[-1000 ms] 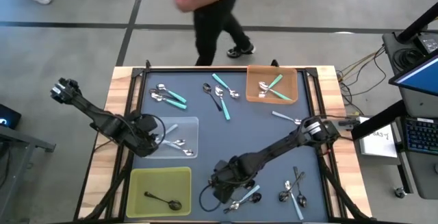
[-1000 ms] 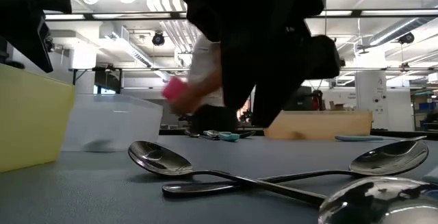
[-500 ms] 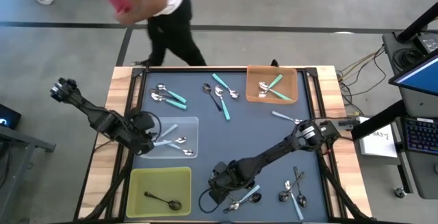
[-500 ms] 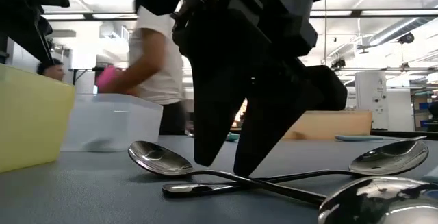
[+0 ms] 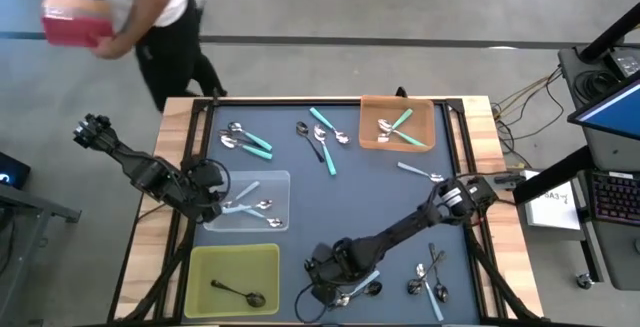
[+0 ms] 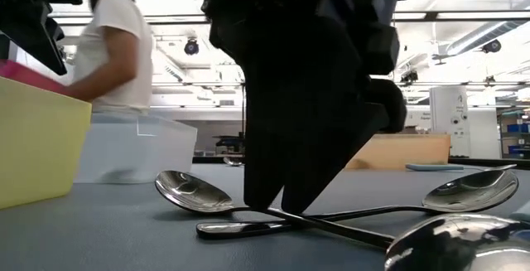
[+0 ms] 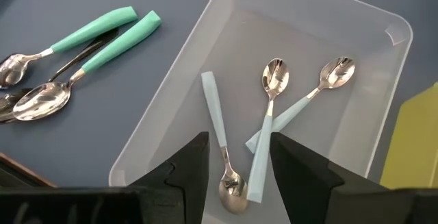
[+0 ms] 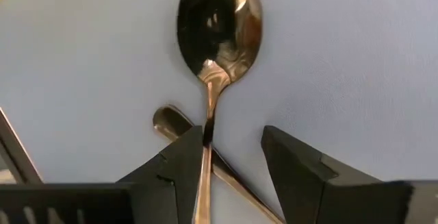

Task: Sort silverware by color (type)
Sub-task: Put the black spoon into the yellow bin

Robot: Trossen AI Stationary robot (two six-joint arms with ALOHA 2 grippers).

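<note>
1. Right gripper [image 8: 233,162] low over the mat's near edge, fingers apart — nothing clasped.
2. Dark metal spoon [image 8: 217,25] directly beneath, handle running between the fingers, bowl pointing ahead, crossed over a second spoon [image 8: 179,131].
3. Left gripper [image 7: 238,166] well apart, open above the clear tray [image 7: 383,87] of pale blue spoons [image 7: 268,121].

In the low view, the middle of the two crossed dark metal spoons [image 6: 273,217] is covered by the black right gripper [image 6: 277,205], and a third shiny spoon bowl [image 6: 464,246] is cut off by the bottom edge. In the right wrist view, the lower handle of the dark metal spoon [image 8: 217,25] stays visible between the fingers. The person [image 5: 150,17] is blurred and cropped at the top edge.
</note>
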